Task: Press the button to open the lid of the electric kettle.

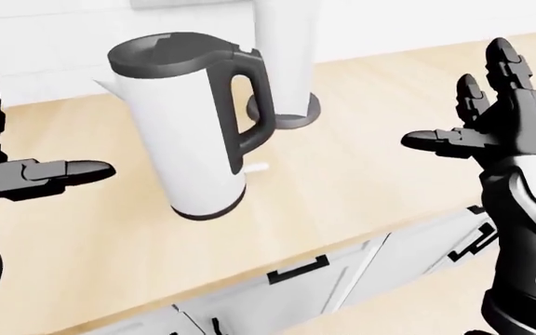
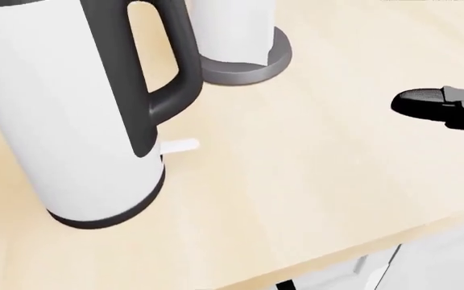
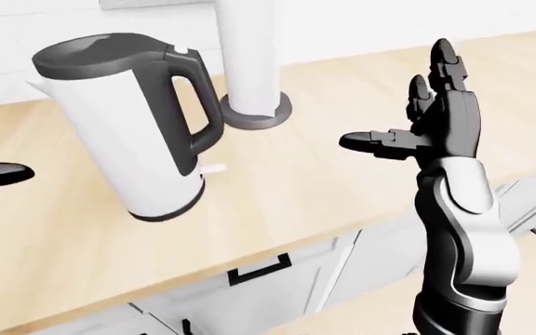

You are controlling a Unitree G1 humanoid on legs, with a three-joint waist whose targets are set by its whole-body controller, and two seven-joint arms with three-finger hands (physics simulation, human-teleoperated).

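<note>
A white electric kettle (image 1: 189,132) with a dark closed lid (image 1: 166,54) and a dark handle (image 1: 249,105) stands on the light wooden counter (image 1: 370,181). A small pale button (image 3: 177,50) shows at the top of the handle. My left hand (image 1: 17,150) is open at the left edge of the left-eye view, apart from the kettle's left side. My right hand (image 1: 468,105) is open with fingers spread upward, well to the right of the handle, touching nothing. Only its thumb (image 2: 426,101) shows in the head view.
A white cylinder on a round grey base (image 1: 285,115) stands just beyond the kettle's handle. A small white piece (image 1: 255,167) lies on the counter by the kettle's foot. Grey cabinet fronts with dark handles (image 1: 300,271) run below the counter edge.
</note>
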